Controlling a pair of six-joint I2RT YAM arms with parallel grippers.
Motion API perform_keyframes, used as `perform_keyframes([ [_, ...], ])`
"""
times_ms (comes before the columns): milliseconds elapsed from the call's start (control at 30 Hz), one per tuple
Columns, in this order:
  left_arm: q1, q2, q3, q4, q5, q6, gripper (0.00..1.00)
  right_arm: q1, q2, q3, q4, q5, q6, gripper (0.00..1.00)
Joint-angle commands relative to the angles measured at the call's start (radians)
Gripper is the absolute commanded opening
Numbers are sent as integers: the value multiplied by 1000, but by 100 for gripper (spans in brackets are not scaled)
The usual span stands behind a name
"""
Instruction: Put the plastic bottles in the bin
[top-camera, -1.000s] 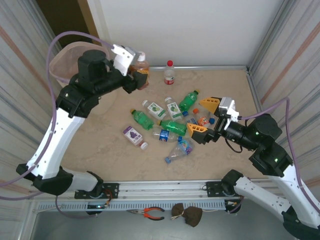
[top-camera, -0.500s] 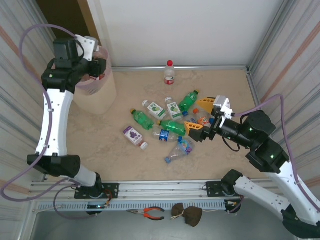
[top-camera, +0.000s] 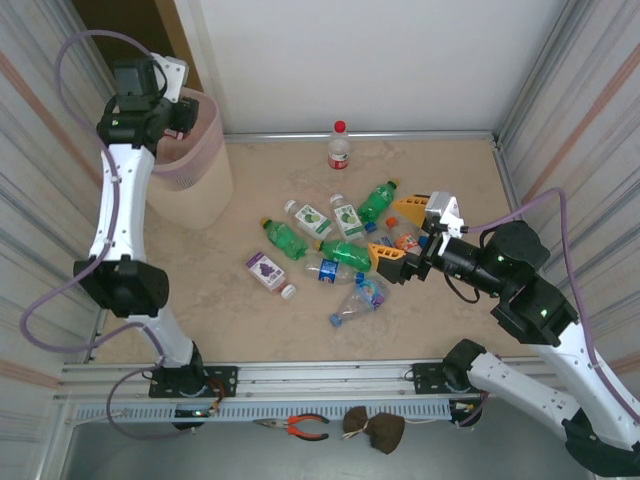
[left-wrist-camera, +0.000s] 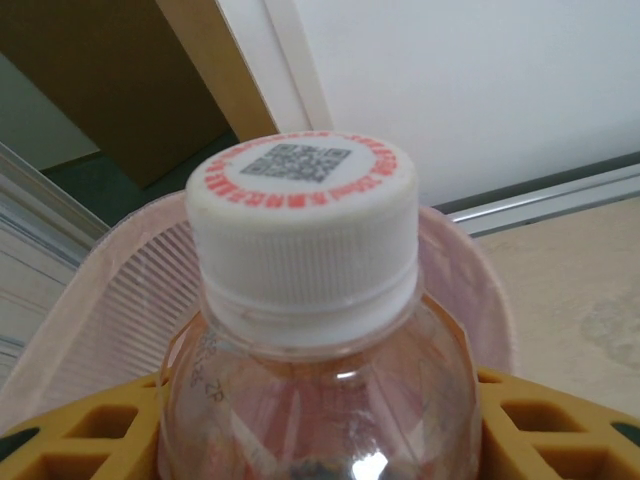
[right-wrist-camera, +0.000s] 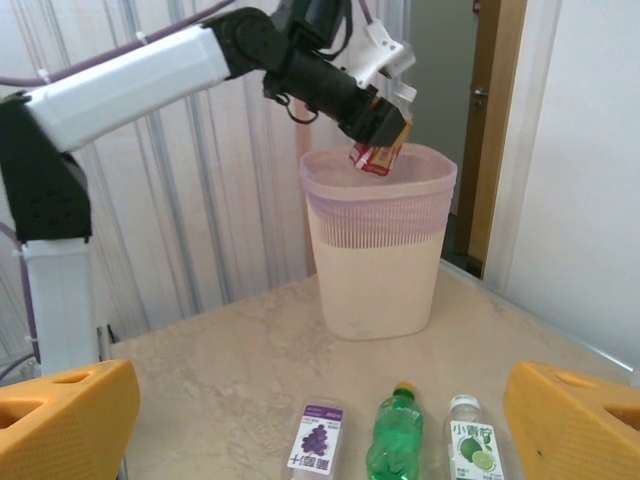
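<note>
Clear bottle (left-wrist-camera: 310, 330) clamped by left gripper (right-wrist-camera: 381, 141) over bin (top-camera: 205, 190); right gripper (top-camera: 402, 237) gapes above pile (top-camera: 335, 252)

— How many bottles (top-camera: 311, 217) are you counting on the table (top-camera: 220, 320)?
— I'm counting at least eleven: three green ones (top-camera: 347, 254), at least seven more lying around them, and one red-capped bottle (top-camera: 339, 146) standing apart.
— Is anything else adding to that?
— Another bottle (left-wrist-camera: 310, 230) is hanging over the one bin (top-camera: 200, 190). I'm also seeing two arms (top-camera: 105, 250) and one pair of pliers (top-camera: 298, 427).
</note>
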Motion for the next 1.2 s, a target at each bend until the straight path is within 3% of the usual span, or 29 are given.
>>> perform_keyframes([
  [0,-1,66,80,-36,-38,58,49,8,-10,14,-15,19,-24,93],
  [500,8,297,210,-365,179,-7,46,8,9,1,3,-10,-18,93],
  [967,53,342,202,-356,578,-205,45,8,0,-24,9,3,-8,93],
  [1167,62,377,209,-352,572,-233,45,9,-7,-31,8,8,-5,93],
])
